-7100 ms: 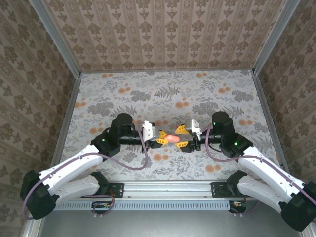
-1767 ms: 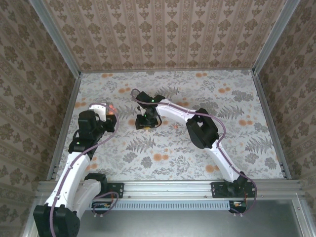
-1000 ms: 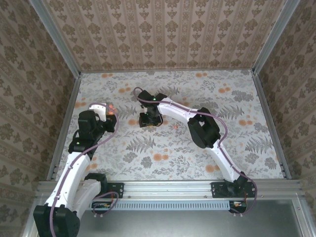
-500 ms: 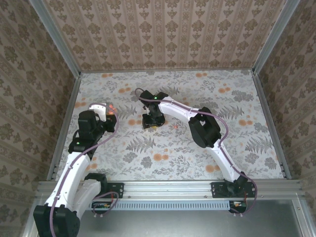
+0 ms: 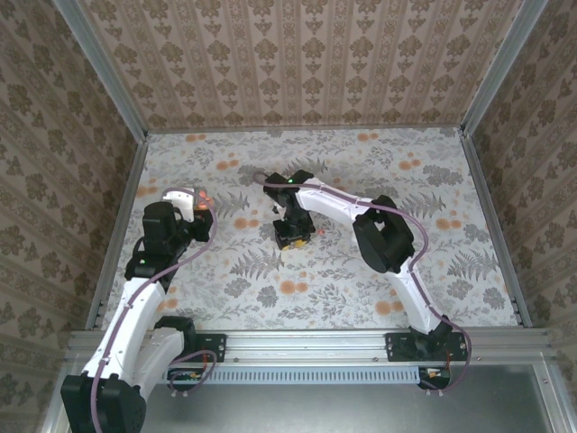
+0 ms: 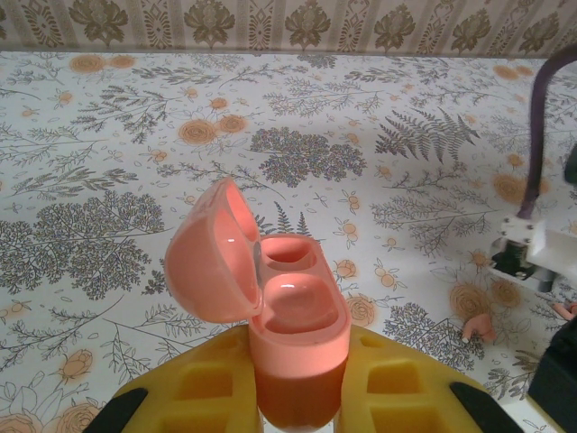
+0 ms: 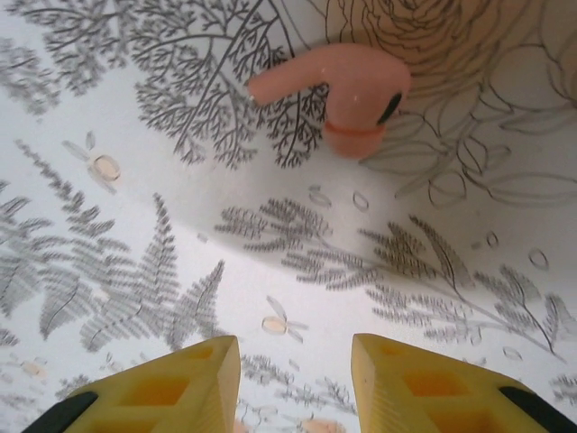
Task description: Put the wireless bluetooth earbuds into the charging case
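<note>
Over on the left, your left gripper (image 6: 293, 397) is clamped on the charging case (image 6: 290, 329) at lower centre of its wrist view, lid flipped up. Moving right, your right gripper (image 7: 293, 379) hangs with jaws apart and nothing between them. An earbud (image 7: 347, 86) lies on the table (image 7: 135, 135) at upper centre, well beyond the tips. Close from here and you'd likely nip air or flick it away.

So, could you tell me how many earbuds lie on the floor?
2: one earbud ahead of the right gripper, a second earbud partly cut off at the left wrist view's right edge.
</note>
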Controlling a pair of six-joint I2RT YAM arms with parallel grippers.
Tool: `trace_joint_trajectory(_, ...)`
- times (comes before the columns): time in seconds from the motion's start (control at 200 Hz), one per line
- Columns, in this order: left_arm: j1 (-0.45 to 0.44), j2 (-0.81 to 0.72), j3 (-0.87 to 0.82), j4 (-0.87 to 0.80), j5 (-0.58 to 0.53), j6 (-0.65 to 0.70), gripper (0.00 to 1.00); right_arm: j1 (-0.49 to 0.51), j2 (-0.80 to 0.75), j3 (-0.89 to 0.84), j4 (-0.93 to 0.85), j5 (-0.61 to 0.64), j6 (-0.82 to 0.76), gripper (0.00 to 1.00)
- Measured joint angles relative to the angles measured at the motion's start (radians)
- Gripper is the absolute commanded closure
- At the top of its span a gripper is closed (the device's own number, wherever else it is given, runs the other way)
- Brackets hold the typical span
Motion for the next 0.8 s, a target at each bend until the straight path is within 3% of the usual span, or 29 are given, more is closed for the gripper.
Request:
trace_joint_trajectory(0.27, 0.0, 0.0, 0.0, 0.0, 0.0, 0.0, 0.92, -0.055, -0.07, 0.006, 0.086, 0.01, 0.072, 0.59)
trace_joint_trajectory(0.46, 0.0, 0.0, 0.0, -0.004, 0.0, 0.0, 0.92, -0.082, -0.028, 0.071, 0.087, 0.039, 0.164, 0.54)
trace_joint_trajectory(0.8, 0.0, 0.0, 0.0, -0.003, 0.0, 0.0, 0.92, -0.071, 0.016, 0.066, 0.118, 0.037, 0.35, 0.58)
